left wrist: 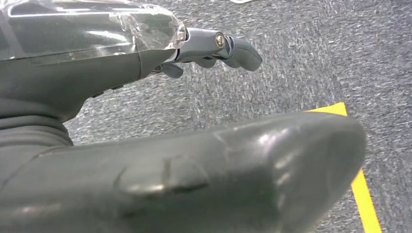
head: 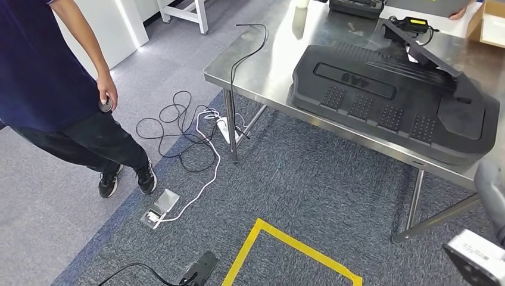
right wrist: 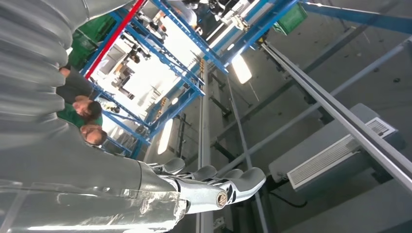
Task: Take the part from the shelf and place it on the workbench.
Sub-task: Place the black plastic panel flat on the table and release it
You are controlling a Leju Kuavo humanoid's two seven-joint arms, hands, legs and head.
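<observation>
The scene is seen from high up by the head camera, looking down at the steel workbench, the grey carpet and the yellow tape. The left wrist camera is pointed down, very close to the same carpet and tape. The right wrist camera is pointed up at the ceiling.

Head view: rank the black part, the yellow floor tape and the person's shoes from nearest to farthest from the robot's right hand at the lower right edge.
1. The black part, on the workbench, just beside the right hand.
2. The yellow tape, on the carpet, lower middle.
3. The shoes, far left.
</observation>
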